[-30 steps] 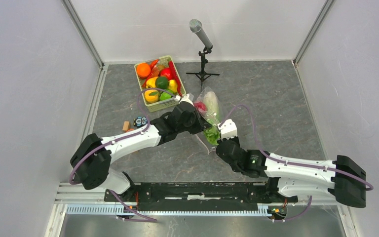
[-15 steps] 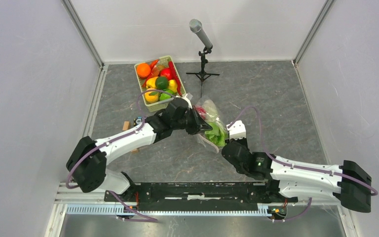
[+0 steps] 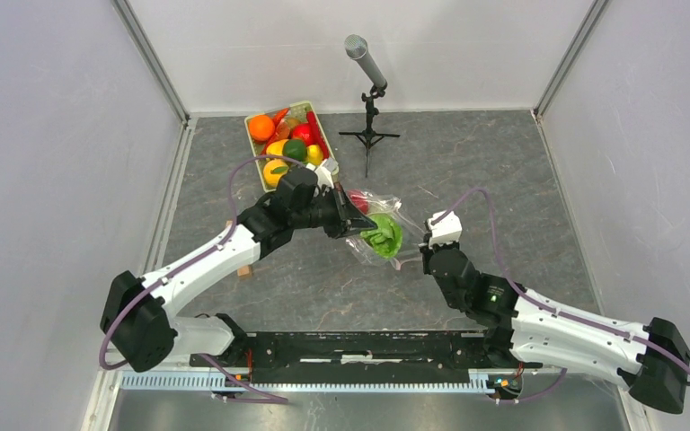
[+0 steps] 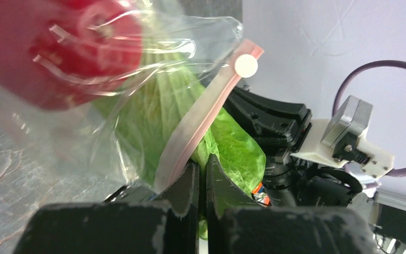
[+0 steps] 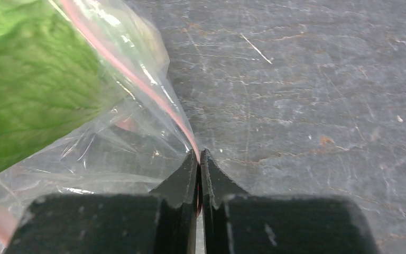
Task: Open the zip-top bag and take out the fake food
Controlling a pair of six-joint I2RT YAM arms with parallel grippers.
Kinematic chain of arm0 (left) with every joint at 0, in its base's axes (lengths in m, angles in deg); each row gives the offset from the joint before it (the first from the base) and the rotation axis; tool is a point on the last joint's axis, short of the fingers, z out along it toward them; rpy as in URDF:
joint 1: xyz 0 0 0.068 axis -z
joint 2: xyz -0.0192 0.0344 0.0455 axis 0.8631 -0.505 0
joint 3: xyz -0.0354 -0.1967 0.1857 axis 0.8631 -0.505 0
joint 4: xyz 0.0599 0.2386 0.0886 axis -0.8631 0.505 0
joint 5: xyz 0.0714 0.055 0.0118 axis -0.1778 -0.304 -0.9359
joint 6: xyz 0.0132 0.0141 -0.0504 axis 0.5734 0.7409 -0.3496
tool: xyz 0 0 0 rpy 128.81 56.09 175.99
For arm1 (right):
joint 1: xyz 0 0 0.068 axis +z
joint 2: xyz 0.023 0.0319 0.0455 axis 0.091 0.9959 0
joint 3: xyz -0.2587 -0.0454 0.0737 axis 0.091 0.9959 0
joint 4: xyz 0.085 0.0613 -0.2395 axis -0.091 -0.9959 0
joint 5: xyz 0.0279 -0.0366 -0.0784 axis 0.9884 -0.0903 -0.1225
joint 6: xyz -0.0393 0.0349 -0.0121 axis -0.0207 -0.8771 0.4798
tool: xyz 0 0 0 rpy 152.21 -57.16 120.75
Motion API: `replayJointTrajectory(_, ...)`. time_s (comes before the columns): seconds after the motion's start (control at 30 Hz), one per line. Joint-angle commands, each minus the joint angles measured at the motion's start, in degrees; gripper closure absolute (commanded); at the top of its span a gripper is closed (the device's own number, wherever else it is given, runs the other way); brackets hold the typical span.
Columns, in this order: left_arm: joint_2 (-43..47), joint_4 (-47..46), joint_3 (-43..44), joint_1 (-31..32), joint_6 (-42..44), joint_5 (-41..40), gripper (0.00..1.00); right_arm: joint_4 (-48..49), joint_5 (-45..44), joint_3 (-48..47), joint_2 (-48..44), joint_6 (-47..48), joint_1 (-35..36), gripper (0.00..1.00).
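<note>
The clear zip-top bag (image 3: 379,224) hangs between my two grippers above the table's middle. Inside it I see the green leafy cabbage (image 3: 383,236) and a red piece (image 3: 358,201). My left gripper (image 3: 357,225) is shut on a leaf of the green cabbage at the bag's mouth; the left wrist view shows the cabbage (image 4: 232,143) and the red piece (image 4: 63,47) through the plastic. My right gripper (image 3: 422,252) is shut on a pink lip (image 5: 153,98) of the bag (image 5: 111,137); the cabbage (image 5: 26,90) fills the upper left of the right wrist view.
A green lattice basket (image 3: 323,121) at the back left holds an orange (image 3: 260,127), yellow peppers and other toy produce. A microphone on a tripod (image 3: 369,90) stands at the back centre. A small wooden block (image 3: 245,268) lies by the left arm.
Both grippers have moved apart, the left one mainly up, the right one to the right. The bag has been pulled wider and lies flatter between them.
</note>
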Motion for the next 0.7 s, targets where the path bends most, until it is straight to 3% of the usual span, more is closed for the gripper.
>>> replayJointTrajectory(0.0, -2.2, -10.5, 4.0, -0.3, -4.5, 4.9, 0.98, 3.4, 4.1, 1.8, -1.0, 3.1, -0.5, 0.96)
replayJointTrajectory(0.07, -3.3, -9.9, 6.9, 1.0, -4.2, 5.9, 0.98, 2.4, 2.7, 1.8, 0.6, 2.0, -0.5, 1.00)
replayJointTrajectory(0.33, -5.1, -7.3, 13.0, 6.9, -1.7, 15.2, 0.98, -0.8, -6.6, -1.5, 5.0, 0.0, -0.7, 1.00)
replayJointTrajectory(0.47, -2.8, -1.4, 15.1, 7.6, 3.6, 16.8, 0.98, -4.6, -12.7, -3.9, 3.9, 0.3, -2.1, 1.00)
replayJointTrajectory(0.67, -3.8, 22.1, 18.2, 7.6, 18.6, 2.6, 0.98, -6.1, -12.2, -10.4, -2.6, 6.0, -2.3, 1.00)
